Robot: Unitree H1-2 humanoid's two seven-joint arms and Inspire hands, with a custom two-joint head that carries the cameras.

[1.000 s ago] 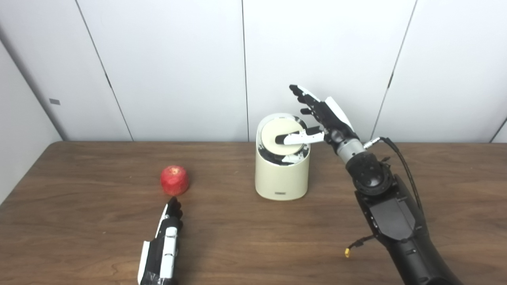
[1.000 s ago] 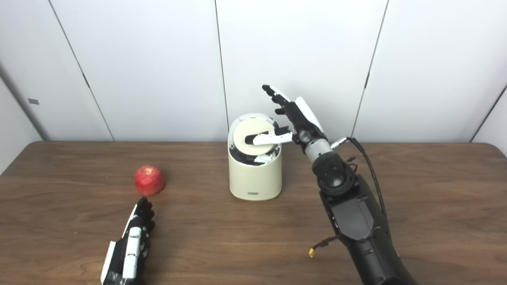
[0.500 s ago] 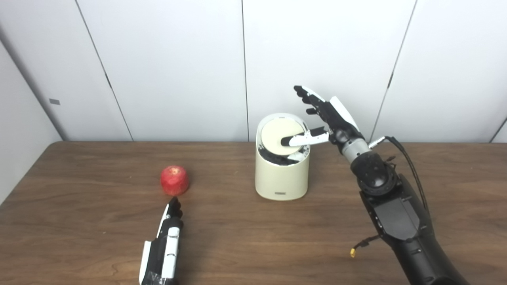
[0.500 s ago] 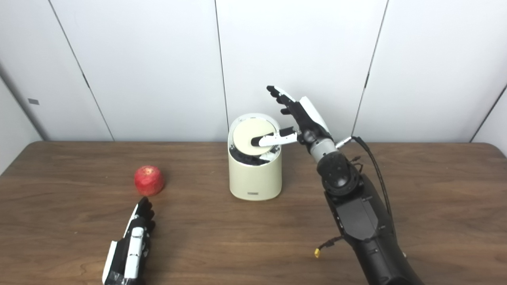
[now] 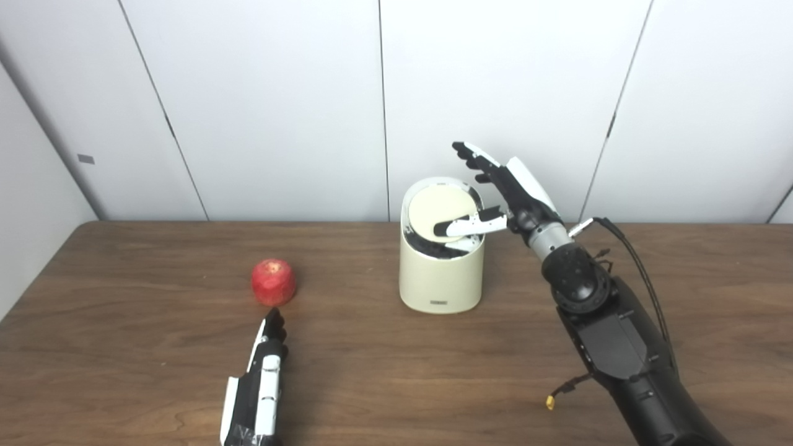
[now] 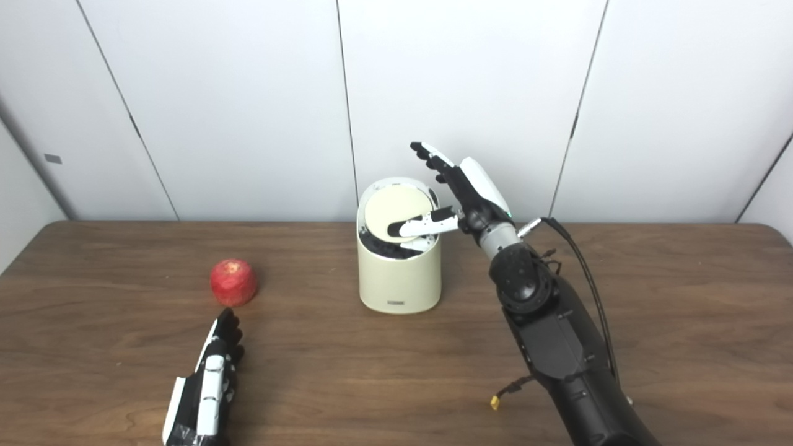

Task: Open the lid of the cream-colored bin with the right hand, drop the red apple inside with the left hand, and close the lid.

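The cream-colored bin stands mid-table on the wooden table, a small dark label low on its front too small to read. Its round lid is tilted, its near edge lower than its far edge. The right hand is spread wide beside the bin's top, thumb lying across the lid. The red apple sits well left of the bin. The left hand hovers just in front of it, fingers straight, holding nothing.
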